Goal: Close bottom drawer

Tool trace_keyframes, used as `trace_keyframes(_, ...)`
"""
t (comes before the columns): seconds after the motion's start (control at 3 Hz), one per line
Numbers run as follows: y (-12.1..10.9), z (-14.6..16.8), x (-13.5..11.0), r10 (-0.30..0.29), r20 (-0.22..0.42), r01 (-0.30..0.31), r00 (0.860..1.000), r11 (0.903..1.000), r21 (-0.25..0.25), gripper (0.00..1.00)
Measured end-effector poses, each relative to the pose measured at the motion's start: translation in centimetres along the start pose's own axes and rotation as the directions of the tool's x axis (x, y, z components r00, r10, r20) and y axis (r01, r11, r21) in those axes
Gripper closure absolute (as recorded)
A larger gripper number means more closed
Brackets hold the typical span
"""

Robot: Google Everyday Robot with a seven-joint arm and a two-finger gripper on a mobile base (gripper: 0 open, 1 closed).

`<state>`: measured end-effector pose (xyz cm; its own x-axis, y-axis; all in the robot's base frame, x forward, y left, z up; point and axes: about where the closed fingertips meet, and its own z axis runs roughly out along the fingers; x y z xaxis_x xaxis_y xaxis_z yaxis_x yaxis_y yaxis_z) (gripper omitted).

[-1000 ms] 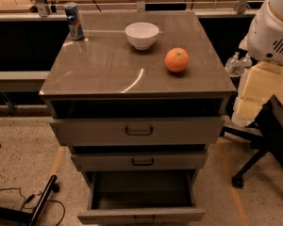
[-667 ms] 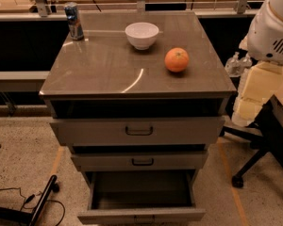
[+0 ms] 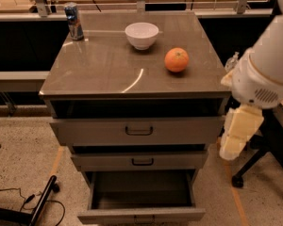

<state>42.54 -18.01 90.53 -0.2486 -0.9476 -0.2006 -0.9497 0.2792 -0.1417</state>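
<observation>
The bottom drawer (image 3: 141,214) is pulled out of the grey-brown cabinet. Its low flat front sits at the lower edge of the view and its inside (image 3: 141,189) looks empty. The middle drawer (image 3: 142,160) and the top drawer (image 3: 139,131) stick out a little, each with a dark bar handle. My arm (image 3: 262,76) hangs to the right of the cabinet, with a cream finger (image 3: 239,132) reaching down beside the top drawer. My gripper is in view; its fingers show.
On the cabinet top (image 3: 108,74) stand a white bowl (image 3: 141,35), an orange (image 3: 177,60) and a drink can (image 3: 74,21). A chair base (image 3: 247,171) stands at the right on the floor. A dark bar (image 3: 40,204) and cables lie at the lower left.
My arm has come down and slightly left beside the cabinet's right side. The drawers and the things on top have not moved.
</observation>
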Motion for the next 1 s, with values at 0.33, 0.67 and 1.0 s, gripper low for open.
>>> trace_keyframes(0.33, 3.2, 7.8, 1.6, -0.027, 0.077, 0.032, 0.997, 0.997, -0.071, 0.0)
trace_keyframes(0.67, 5.9, 17.5, 3.1, -0.051, 0.103, 0.066, 0.993, 0.9865, -0.15, 0.0)
trace_keyframes(1.0, 7.8, 26.0, 4.7, -0.045, 0.086, 0.064, 0.995, 0.9682, -0.242, 0.0)
